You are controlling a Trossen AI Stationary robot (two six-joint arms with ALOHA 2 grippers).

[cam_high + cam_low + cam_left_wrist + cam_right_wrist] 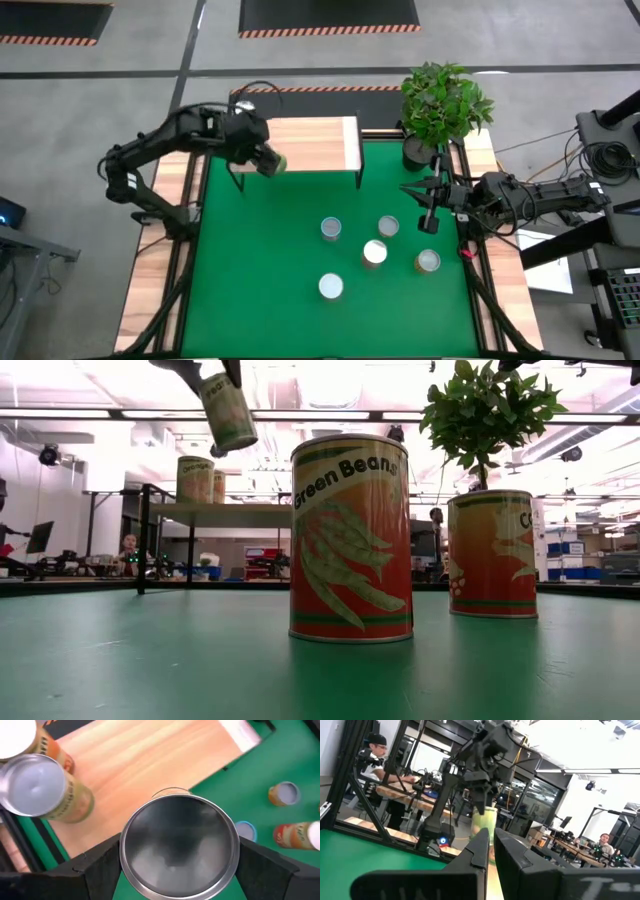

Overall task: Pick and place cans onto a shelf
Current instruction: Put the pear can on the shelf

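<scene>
Pale-wood rectangular shelf (310, 143) on thin black legs sits at the far edge of the green surface (250, 290). We judge the left hand (262, 158) nearest, clamped on a yellowish silver-topped can (179, 845), tilted, at the shelf's front-left edge. Two cans (42, 790) already stand there. Right hand (430, 212) waits with fingers together near five cans (375, 253) on the surface.

Orange green-bean-patterned can (350, 540), green mat (290, 260)

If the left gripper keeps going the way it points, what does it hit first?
Probably the shelf: the left gripper, shut on a can, points down at its board near the front edge. Depth is unclear.
</scene>
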